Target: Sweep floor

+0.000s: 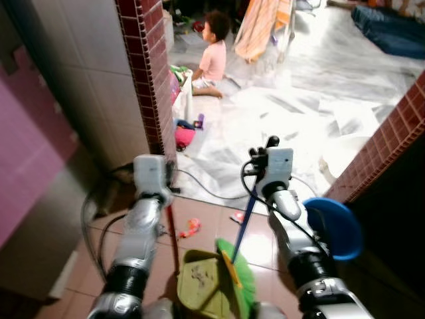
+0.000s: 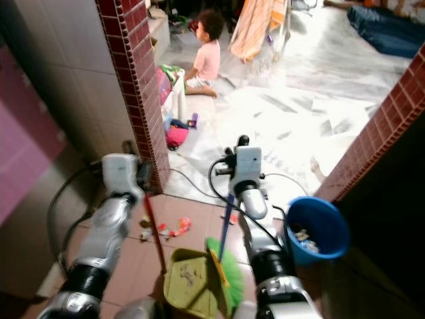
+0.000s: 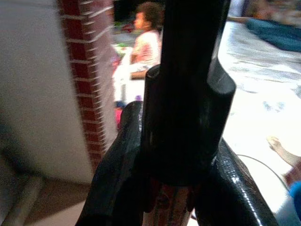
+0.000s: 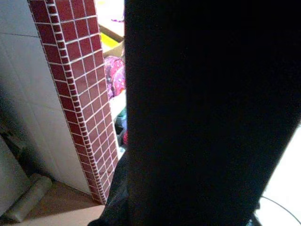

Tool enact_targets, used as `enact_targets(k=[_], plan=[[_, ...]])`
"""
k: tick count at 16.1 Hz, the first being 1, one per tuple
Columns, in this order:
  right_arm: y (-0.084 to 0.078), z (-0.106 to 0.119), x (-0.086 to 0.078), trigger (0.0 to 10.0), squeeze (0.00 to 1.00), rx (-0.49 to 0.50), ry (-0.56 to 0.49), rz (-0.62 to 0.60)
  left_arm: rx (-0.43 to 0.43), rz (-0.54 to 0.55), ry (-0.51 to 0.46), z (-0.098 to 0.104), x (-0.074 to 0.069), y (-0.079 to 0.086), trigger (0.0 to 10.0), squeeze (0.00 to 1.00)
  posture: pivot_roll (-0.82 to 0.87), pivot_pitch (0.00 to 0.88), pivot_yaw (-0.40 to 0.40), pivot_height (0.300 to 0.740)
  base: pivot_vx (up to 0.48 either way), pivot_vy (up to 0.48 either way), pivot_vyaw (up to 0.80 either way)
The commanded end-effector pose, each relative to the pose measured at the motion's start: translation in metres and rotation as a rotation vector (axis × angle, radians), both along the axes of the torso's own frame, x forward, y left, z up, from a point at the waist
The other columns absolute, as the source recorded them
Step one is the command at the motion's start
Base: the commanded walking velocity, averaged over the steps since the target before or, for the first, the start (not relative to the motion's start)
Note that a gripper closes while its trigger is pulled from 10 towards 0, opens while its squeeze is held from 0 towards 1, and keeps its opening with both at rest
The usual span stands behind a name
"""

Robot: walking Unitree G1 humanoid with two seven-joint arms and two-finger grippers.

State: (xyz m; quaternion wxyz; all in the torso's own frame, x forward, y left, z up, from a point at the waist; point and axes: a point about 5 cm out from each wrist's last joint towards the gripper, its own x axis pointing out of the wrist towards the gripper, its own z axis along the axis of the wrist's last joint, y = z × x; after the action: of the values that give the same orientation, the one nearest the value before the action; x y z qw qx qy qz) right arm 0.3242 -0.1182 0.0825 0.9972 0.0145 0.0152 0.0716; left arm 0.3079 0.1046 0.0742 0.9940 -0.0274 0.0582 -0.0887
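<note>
Seen from the head, looking down at a reddish tile floor point(image 2: 199, 212) by a red brick pillar point(image 2: 129, 80). Left gripper point(image 3: 176, 207) closed around the thin red handle point(image 2: 154, 229) of a yellow-green dustpan point(image 2: 189, 282) resting low on the tiles. Right gripper point(image 2: 229, 199) raised, with a blue broom handle point(image 2: 226, 222) running down from it to green bristles point(image 2: 226, 269) just beside the dustpan's right edge; fingers closed around the handle. Small scraps of litter point(image 2: 166, 231) scattered on the tiles just ahead of the dustpan, towards the pillar. Blue bucket point(image 2: 317, 229) with rubbish inside near the right arm. A cable point(image 2: 192, 181) across the floor near the doorway. Beyond, a child sitting point(image 2: 207, 56) on a pale floor, well apart.

Probably best: dustpan lip held flat against the tiles, broom reached past the scraps, then drawn back in short strokes towards the pan, steering clear of the cable.
</note>
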Motion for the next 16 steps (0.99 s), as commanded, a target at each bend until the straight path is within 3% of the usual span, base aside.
enact_targets(k=[1,10,15,16], plan=[[0.006,-0.002,0.002,10.0,0.0,0.009,0.022,0.016,-0.045,-0.028,-0.019,0.006,0.003,-0.007,10.0,0.0,-0.04,0.0,0.001,0.74,0.0,0.472,-0.53],[0.008,-0.005,0.001,10.0,0.0,0.007,0.027,0.022,-0.056,-0.011,0.004,0.002,0.002,-0.003,10.0,0.0,-0.04,0.0,0.001,0.74,0.0,0.472,-0.67],[-0.005,-0.001,0.0,10.0,0.0,-0.021,-0.01,-0.032,-0.077,-0.038,-0.073,0.014,0.002,-0.003,10.0,0.0,-0.04,0.0,0.002,0.74,0.0,0.053,-0.08],[-0.016,0.006,0.001,10.0,0.0,-0.097,-0.063,-0.078,-0.067,-0.026,-0.115,0.021,0.002,-0.001,10.0,0.0,-0.04,0.0,0.005,0.74,0.0,0.0,0.0]])
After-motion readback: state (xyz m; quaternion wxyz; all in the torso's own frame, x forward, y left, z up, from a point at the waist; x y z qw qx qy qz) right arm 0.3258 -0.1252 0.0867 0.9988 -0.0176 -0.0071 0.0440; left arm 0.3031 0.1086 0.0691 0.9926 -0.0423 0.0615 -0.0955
